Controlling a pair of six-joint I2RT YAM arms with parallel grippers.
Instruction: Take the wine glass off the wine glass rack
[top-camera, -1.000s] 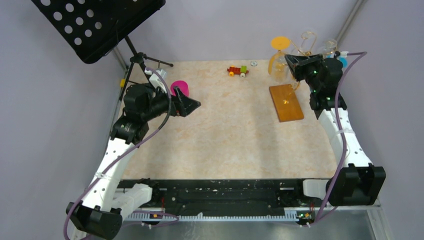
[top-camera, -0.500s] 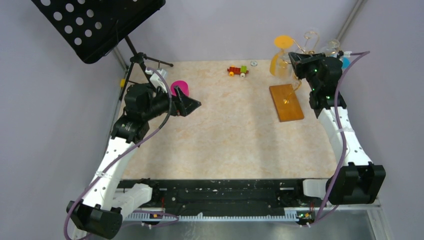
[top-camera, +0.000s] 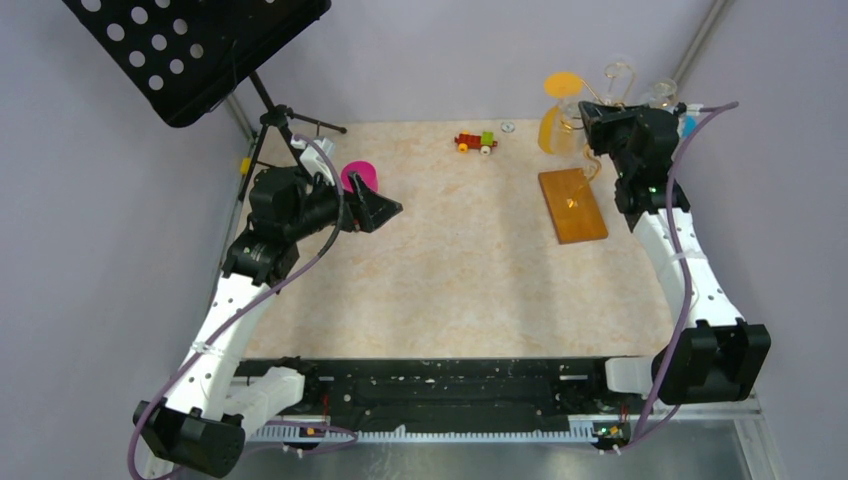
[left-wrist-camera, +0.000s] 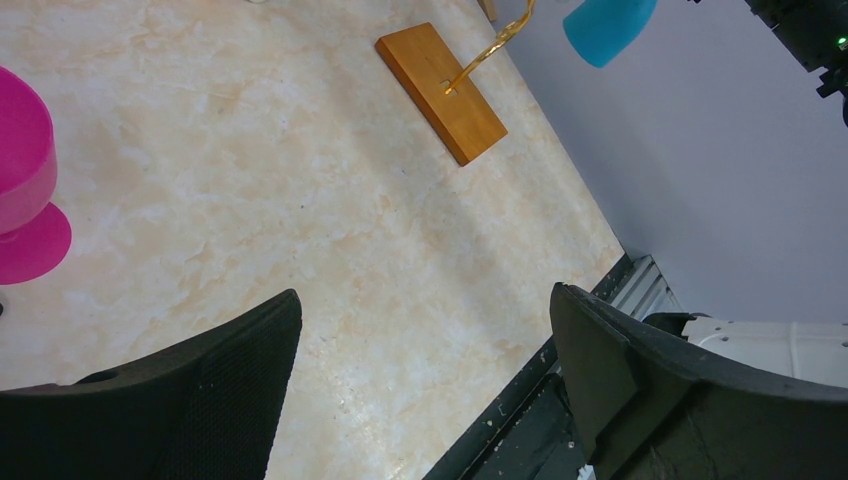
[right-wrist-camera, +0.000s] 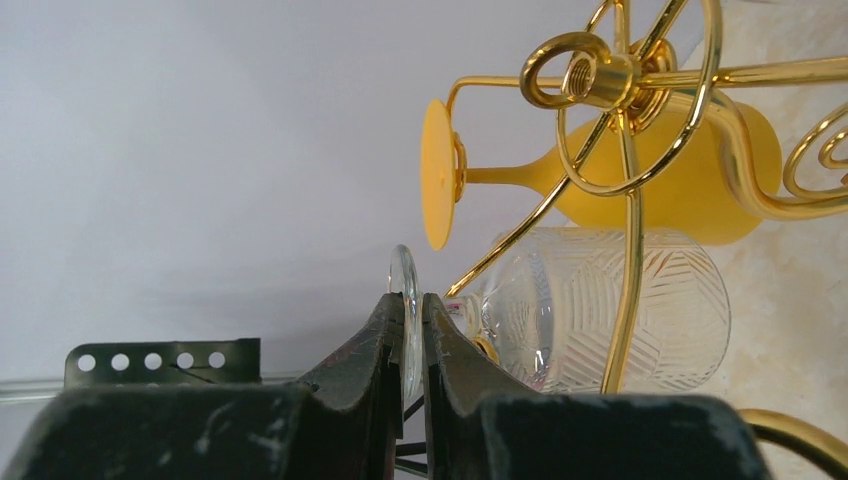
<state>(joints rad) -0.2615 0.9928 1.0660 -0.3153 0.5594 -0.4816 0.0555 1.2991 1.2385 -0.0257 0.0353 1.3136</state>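
The right arm rises from its base at the lower right of the overhead view, runs up along the right edge of the counter (top-camera: 440, 280) and bends left at the wrist, so that the right claw (top-camera: 590, 120) sits at the top of the wine glass rack (top-camera: 572, 205) in the upper right. In the right wrist view, the right claw (right-wrist-camera: 412, 300) is pinched nearly closed on the thin round foot of the clear wine glass (right-wrist-camera: 580, 310), which shows edge-on between the two fingers. The patterned bowl of that glass hangs just right of centre, among the gold wires of the rack (right-wrist-camera: 632, 250) and directly below a yellow wine glass (right-wrist-camera: 700, 190) hung on the same rack. Whether its stem rests in a rack arm cannot be made out

The left arm climbs from the lower left, folds at the elbow by the left edge and points right. The left claw (top-camera: 385, 210) hangs high over the counter with its jaws spread wide and nothing between them, as its own camera confirms (left-wrist-camera: 425, 380). A pink glass (top-camera: 358, 178) stands just behind it. The rack's wooden base (left-wrist-camera: 441, 92) lies at the upper middle of that view
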